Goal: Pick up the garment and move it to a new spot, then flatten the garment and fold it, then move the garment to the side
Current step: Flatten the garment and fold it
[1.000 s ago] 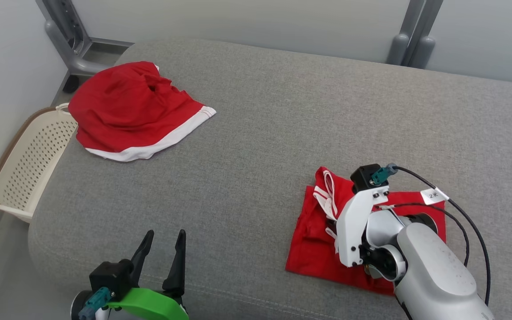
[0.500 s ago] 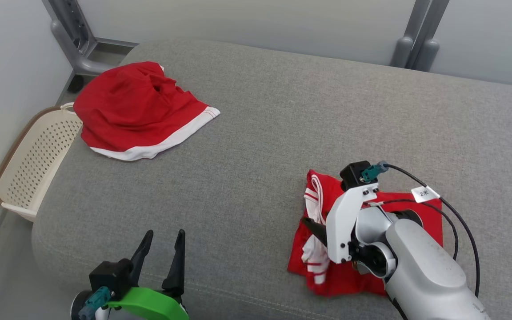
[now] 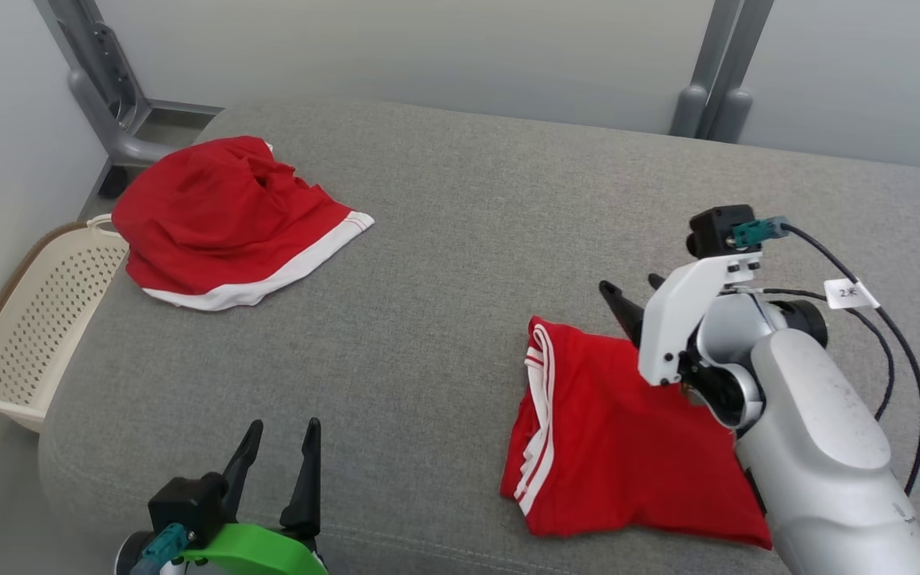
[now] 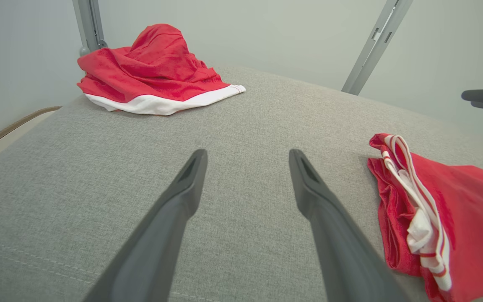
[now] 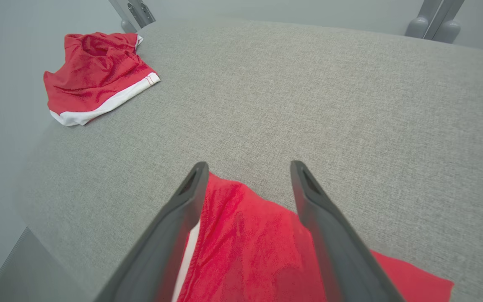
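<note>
The folded red garment [image 3: 620, 431] with white stripes lies flat at the lower right of the head view, on the grey couch [image 3: 460, 239]; its striped edge faces frame left. The right jaws stand wide and hold nothing; their dark fingers [image 3: 621, 307] hang just above the garment's far edge, clear of the cloth, which shows between them in the right wrist view [image 5: 250, 243]. The left jaws are also spread wide and empty at the lower left, fingers [image 3: 306, 471] over the couch's near edge. A second red garment [image 3: 220, 216] sits crumpled at the upper left; a cream basket [image 3: 29, 319] stands at the left edge.
</note>
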Controlling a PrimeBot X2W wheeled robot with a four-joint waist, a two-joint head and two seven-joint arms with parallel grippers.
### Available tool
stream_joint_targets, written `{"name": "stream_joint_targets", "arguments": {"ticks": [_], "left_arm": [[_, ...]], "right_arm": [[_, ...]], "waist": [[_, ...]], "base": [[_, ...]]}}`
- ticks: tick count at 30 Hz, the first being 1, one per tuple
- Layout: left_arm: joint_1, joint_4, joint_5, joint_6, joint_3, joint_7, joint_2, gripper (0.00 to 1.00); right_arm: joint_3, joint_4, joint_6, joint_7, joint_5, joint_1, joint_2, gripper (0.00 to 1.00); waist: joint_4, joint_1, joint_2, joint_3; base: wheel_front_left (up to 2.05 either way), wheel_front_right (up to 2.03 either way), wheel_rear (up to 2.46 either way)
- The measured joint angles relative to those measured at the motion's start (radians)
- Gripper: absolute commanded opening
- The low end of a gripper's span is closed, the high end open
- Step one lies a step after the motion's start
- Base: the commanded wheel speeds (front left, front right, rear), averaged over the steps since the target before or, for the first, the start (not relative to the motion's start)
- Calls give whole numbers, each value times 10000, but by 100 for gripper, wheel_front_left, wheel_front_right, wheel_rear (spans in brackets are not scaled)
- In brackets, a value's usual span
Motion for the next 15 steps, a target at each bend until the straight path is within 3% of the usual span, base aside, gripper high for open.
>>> {"name": "stream_joint_targets", "arguments": {"ticks": [9, 15], "left_arm": [[296, -163, -36, 148, 75, -2, 81, 100], [327, -226, -48, 169, 100, -2, 71, 100]], "right_arm": [[-2004, -1639, 0, 907, -1643, 1570, -351, 100], [-2399, -3005, 0, 1628, -1860, 2848, -276, 100]], "waist": [[-439, 0, 0, -233], [-833, 0, 0, -251]], "base": [[0, 0, 0], [0, 0, 0]]}}
